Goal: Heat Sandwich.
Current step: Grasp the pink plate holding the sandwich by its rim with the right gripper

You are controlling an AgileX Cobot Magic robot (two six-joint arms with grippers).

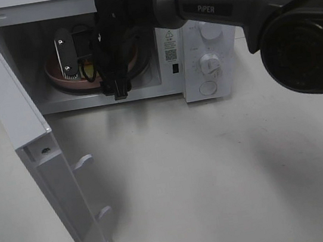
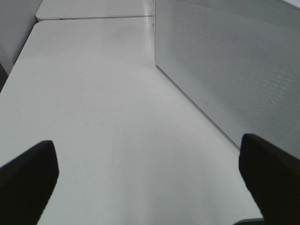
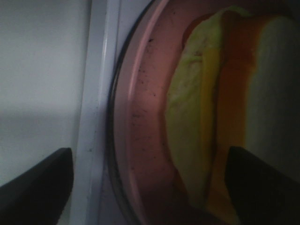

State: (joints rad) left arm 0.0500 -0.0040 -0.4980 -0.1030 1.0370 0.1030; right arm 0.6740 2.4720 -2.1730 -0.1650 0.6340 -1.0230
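Observation:
The sandwich (image 3: 201, 117), white bread with yellow-green and orange filling, lies on a round pink plate (image 3: 145, 117) inside the open microwave (image 1: 167, 51). My right gripper (image 3: 150, 187) reaches into the cavity and is open; one finger is outside the plate's rim and the other is over the sandwich. In the high view the right gripper (image 1: 83, 57) hides most of the plate (image 1: 59, 75), and only a yellow sliver of the sandwich (image 1: 88, 69) shows. My left gripper (image 2: 150, 183) is open and empty, high over the white table beside the microwave's perforated side wall (image 2: 225, 70).
The microwave door (image 1: 32, 145) stands swung wide open at the left, reaching toward the table's front. The control panel with knobs (image 1: 209, 63) is at the microwave's right. The right arm (image 1: 223, 4) crosses the top of the high view.

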